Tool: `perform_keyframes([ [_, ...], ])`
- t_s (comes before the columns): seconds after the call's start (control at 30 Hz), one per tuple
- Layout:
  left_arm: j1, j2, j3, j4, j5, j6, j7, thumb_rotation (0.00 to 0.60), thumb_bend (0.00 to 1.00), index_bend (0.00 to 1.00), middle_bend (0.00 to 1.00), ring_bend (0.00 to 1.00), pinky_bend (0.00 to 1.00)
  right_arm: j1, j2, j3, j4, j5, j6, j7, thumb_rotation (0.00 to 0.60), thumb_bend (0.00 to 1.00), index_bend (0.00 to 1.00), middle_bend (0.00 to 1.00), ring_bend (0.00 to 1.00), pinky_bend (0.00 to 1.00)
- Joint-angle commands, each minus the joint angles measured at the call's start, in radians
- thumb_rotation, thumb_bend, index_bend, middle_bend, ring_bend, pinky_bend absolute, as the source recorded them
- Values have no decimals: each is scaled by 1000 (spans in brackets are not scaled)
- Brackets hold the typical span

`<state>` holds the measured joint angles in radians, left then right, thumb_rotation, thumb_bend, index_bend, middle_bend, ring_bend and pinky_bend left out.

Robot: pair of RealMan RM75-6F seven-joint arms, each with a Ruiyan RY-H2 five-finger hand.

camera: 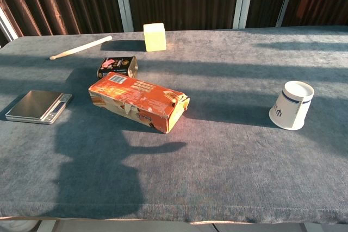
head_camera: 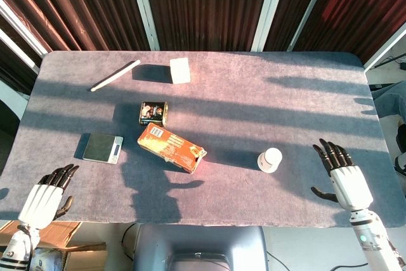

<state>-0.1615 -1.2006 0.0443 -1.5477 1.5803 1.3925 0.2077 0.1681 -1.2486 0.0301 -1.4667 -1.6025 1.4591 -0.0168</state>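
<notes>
Grey felt tabletop (head_camera: 254, 112): right hand (head_camera: 342, 179), fingers spread and empty, could topple the nearby white paper cup (head_camera: 270, 160); left hand (head_camera: 47, 191) likewise empty.

An orange carton (head_camera: 171, 148) lies on its side near the middle of the grey table (head_camera: 254, 93), one end torn open, and just behind it a small dark tin (head_camera: 153, 113) also lies on its side. Along the far edge sit a pale yellow block (head_camera: 180, 70) and, well to its left, a light wooden stick (head_camera: 115, 75) lying at a slant (dark ribbed curtains (head_camera: 209, 4) hang behind the table).
</notes>
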Motion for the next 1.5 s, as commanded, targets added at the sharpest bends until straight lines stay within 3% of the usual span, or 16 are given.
perform_keyframes([
  [0.03,-1,3,1,-2,-1,-4,-1,600,406,122,99,155,329,-1,-4,0,3,-1,2,-4,600,229,60,68,60,214],
  [0.3,2,11,0,-13,-4,-1,-8,600,405,158,99,148,329,30,-31,16,49,10,-36,7,600,229,64,68,59,214],
  [0.57,-1,21,0,-16,1,-4,-39,600,405,159,98,141,331,131,-89,40,124,-4,-144,-38,600,229,136,80,72,235],
  [0.87,2,32,1,-20,5,1,-60,600,406,181,99,142,331,217,-158,66,155,43,-261,-121,600,247,240,187,173,342],
  [1.5,0,36,2,-20,5,-7,-68,600,405,212,99,141,331,294,-283,74,296,95,-327,-125,600,413,428,320,376,546],
])
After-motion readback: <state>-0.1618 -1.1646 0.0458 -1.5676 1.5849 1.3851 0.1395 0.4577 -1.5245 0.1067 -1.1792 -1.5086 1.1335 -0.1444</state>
